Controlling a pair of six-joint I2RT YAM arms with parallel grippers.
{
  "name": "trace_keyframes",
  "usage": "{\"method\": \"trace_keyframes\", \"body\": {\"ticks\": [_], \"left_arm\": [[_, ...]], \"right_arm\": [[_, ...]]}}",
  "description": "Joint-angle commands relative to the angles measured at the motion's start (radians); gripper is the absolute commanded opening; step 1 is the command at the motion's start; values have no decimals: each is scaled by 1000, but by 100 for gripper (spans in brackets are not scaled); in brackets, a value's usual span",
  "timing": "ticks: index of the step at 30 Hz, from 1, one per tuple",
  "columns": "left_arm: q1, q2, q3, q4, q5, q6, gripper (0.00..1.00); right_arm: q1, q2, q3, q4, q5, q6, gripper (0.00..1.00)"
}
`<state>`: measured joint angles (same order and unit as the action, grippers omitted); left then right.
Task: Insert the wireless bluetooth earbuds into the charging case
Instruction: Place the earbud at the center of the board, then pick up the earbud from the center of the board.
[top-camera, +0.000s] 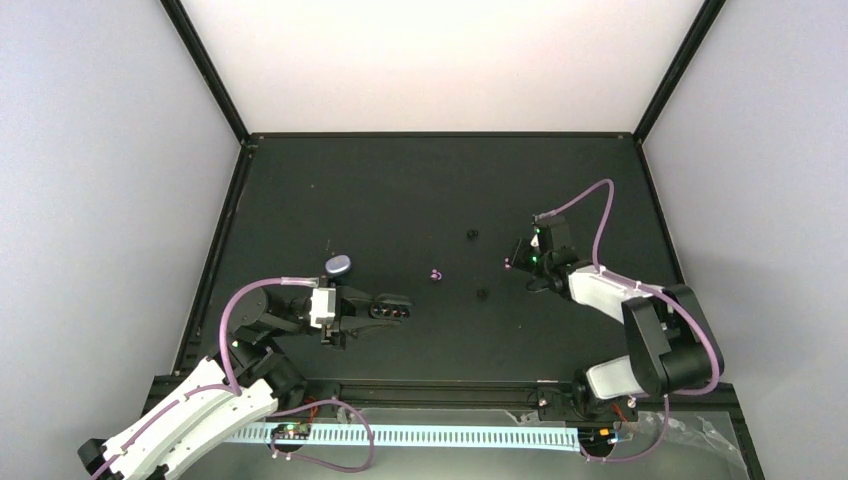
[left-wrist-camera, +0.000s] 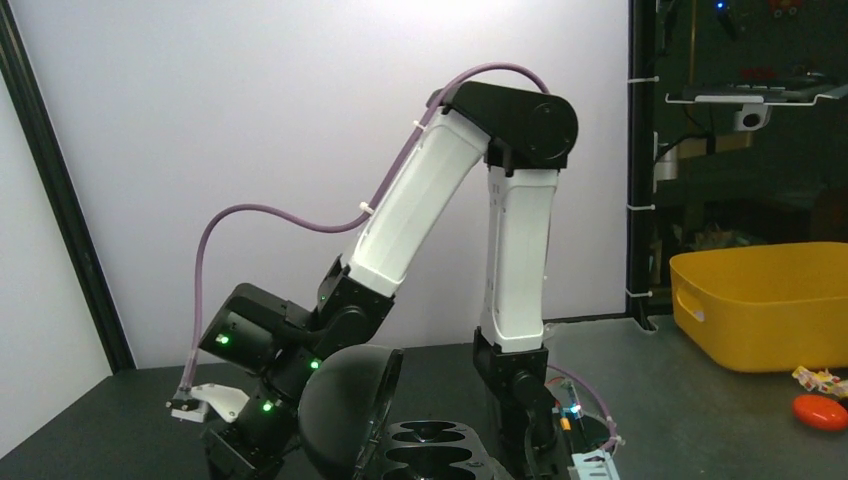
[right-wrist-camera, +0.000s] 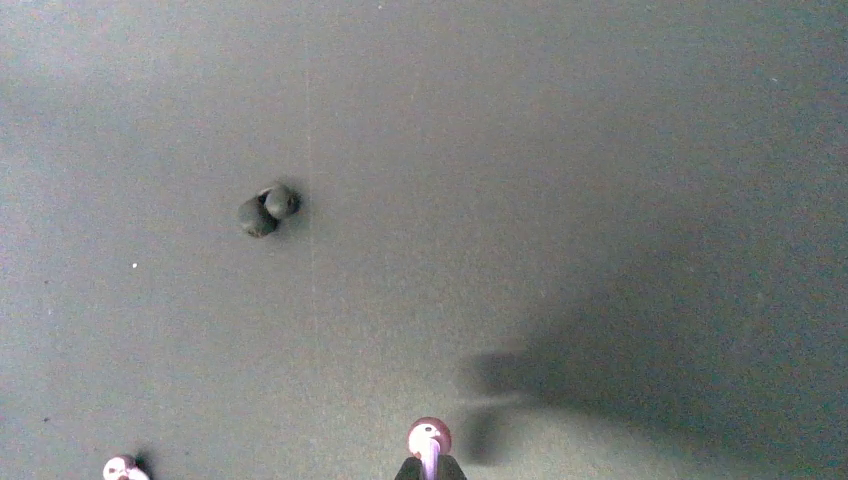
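The left gripper (top-camera: 358, 309) is clamped narrow on the open black charging case (top-camera: 391, 310), which juts from its fingertips toward the middle of the table. In the left wrist view, the case's domed lid (left-wrist-camera: 350, 405) stands up beside the tray of dark recesses (left-wrist-camera: 430, 452). A grey oval case (top-camera: 338, 265) lies on the table just beyond this gripper, apart from it. A loose purple earbud (top-camera: 435, 274) rests between the two grippers, nearer the held case. Two black earbuds lie closer to the right gripper (top-camera: 512, 263), one (top-camera: 472, 234) beyond its tips and one (top-camera: 483, 295) on the near side. The right gripper is closed almost completely, pinching a purple-pink earbud (right-wrist-camera: 428, 438) at its very tips.
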<state>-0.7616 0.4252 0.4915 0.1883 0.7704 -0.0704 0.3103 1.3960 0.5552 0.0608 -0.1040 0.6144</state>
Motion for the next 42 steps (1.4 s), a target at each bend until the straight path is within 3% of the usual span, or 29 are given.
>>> {"method": "trace_keyframes", "body": {"ticks": [1, 6, 11, 16, 19, 24, 29, 35, 42], "left_arm": [[-1, -14, 11, 4, 1, 15, 2], [1, -18, 13, 0, 5, 18, 1], [0, -17, 13, -1, 4, 18, 2], [1, -20, 12, -1, 6, 14, 1], [0, -25, 12, -2, 6, 14, 1], [1, -27, 12, 4, 7, 16, 2], [1, -28, 14, 2, 5, 21, 2], [0, -25, 12, -2, 4, 20, 2], [1, -23, 11, -3, 5, 15, 2]], "right_arm": [[-13, 64, 55, 65, -2, 15, 1], [-18, 111, 73, 40, -1, 16, 8], [-20, 87, 57, 11, 14, 14, 26], [-20, -21, 25, -54, 22, 2, 50], [-18, -152, -6, -104, 6, -9, 56], [50, -325, -55, -187, -45, -37, 58], [164, -371, -133, -176, -93, 1, 59], [178, -329, -231, -37, -115, 104, 58], [177, -239, -229, 31, -62, 139, 53]]}}
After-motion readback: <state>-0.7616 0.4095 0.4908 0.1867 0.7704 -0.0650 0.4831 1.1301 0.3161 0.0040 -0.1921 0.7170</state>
